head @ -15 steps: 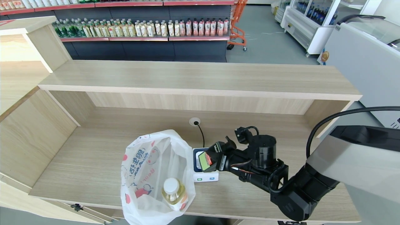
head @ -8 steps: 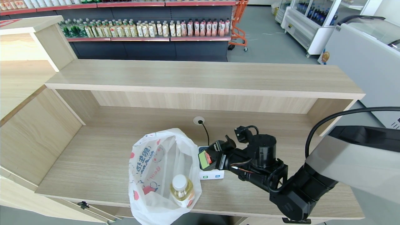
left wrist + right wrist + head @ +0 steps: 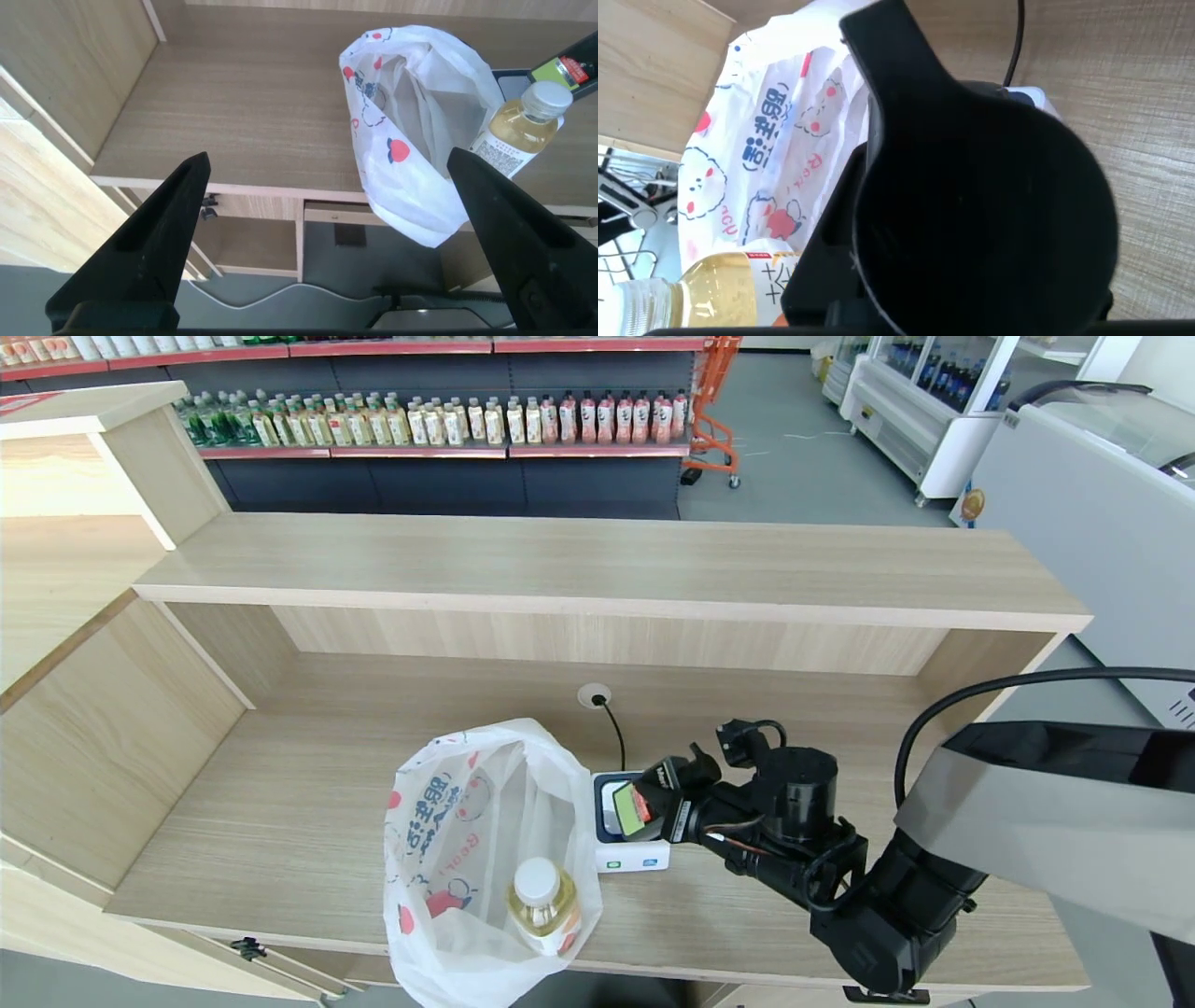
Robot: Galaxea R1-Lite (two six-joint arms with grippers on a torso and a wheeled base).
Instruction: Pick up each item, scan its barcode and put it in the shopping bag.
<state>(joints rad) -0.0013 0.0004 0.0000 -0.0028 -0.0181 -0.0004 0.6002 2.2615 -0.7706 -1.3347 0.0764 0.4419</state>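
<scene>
One soft, thin shopping bag [image 3: 448, 840] is stood open at the desk's [image 3: 280, 803] front edge, with a bottle [image 3: 541, 905] upright inside. Off that edge, the left gripper's [image 3: 329, 159] fingers are spread, empty. Beside the bag, over the scanner [image 3: 635, 861], a small packet [image 3: 630, 808], judged light, stiff and best held by its flat faces, is pinched by the right gripper [image 3: 646, 801].

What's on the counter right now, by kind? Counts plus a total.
bag: 1
bottle: 1, inside the bag
scanner: 1
cable: 1
pack: 1, held in the right gripper
Total: 5
</scene>
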